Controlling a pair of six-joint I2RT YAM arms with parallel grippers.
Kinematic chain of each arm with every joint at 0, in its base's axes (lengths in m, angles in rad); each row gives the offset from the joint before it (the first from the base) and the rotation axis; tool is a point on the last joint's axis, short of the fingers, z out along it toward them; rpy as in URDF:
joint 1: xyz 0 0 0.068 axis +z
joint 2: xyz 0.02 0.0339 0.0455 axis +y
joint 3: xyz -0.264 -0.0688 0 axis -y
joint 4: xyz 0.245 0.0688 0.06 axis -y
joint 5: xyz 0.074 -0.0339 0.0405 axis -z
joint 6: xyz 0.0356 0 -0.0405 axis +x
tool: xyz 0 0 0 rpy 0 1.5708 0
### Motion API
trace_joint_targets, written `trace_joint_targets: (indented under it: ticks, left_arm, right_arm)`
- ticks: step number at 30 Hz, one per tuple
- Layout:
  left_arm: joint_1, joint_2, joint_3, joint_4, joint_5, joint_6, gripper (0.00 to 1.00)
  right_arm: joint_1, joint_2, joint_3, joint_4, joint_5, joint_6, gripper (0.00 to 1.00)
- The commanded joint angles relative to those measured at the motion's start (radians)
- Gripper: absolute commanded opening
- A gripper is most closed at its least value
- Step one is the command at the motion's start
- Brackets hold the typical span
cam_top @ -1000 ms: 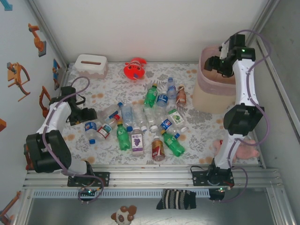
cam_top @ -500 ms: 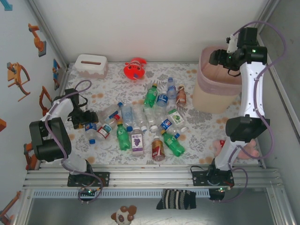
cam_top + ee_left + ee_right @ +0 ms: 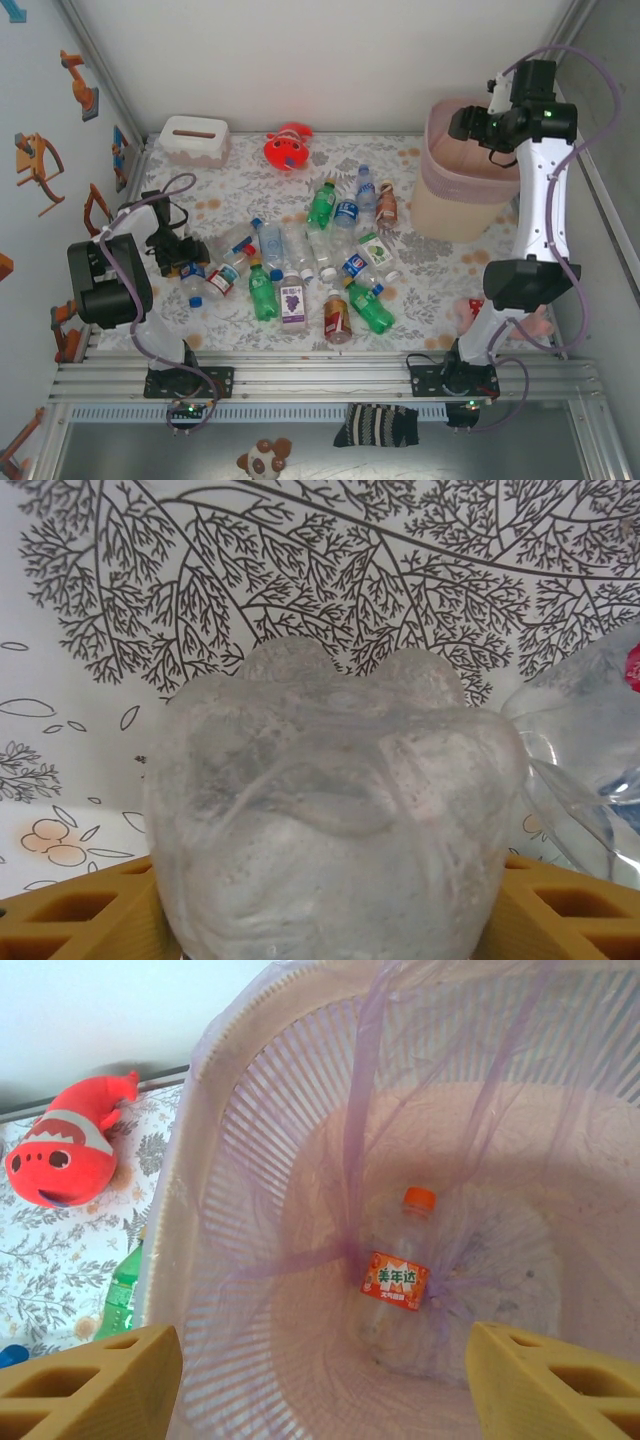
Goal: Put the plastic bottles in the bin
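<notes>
Left gripper (image 3: 185, 255): jaws apart, low on the tabletop (image 3: 430, 270) near the left edge. A clear bottle (image 3: 330, 830) sits base-first between them. No label readable on it. A second clear bottle (image 3: 590, 760) lies just beside it on the right, touching or nearly so.

Right gripper (image 3: 468, 125): jaws apart, nothing in them, hanging over the mouth of the bin (image 3: 440, 185). The bin stands at the far right corner with its purple liner draped inside. One bottle (image 3: 400, 1270) lies at the bottom: orange cap, orange label reading "美年达".

The rest of the plastic bottles (image 3: 310, 250) lie in a loose pile mid-tabletop, many touching or overlapping. It includes a green bottle (image 3: 262, 293), one with a purple grape label (image 3: 292, 300) and a brown one with a red label (image 3: 338, 315). Label text is too small to read from above.

Clutter:
- white tissue box (image 3: 193, 138) at the far left corner
- red plush toy (image 3: 288, 147) at the far edge, beyond the middle of the pile
- pink plush (image 3: 525, 322) at the near right corner, partly behind the right arm
- striped sock (image 3: 375, 425) below the near edge, off the tabletop
</notes>
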Motion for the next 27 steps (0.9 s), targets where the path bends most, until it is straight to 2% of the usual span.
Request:
trace_joint_targets:
  ticks: [1, 11, 21, 23, 27]
  left_arm:
    - [0.006, 0.007, 0.022, -0.032, 0.021, -0.009, 0.67]
    - [0.008, -0.034, 0.022, -0.028, -0.004, -0.009, 0.59]
    - [0.011, -0.224, 0.022, -0.032, -0.001, -0.002, 0.58]
    - [0.011, -0.281, 0.045, -0.041, 0.023, -0.002, 0.58]
    - [0.007, -0.400, 0.100, -0.039, 0.153, 0.002, 0.57]
  right_arm:
    - [-0.004, -0.038, -0.015, 0.001, -0.002, 0.015, 0.74]
    - [-0.003, -0.079, -0.058, 0.006, -0.004, 0.022, 0.73]
    - [0.008, -0.180, -0.146, 0.030, -0.041, 0.037, 0.72]
    - [0.010, -0.208, -0.174, 0.051, -0.069, 0.045, 0.72]
    - [0.026, -0.279, -0.263, 0.135, -0.159, 0.061, 0.70]
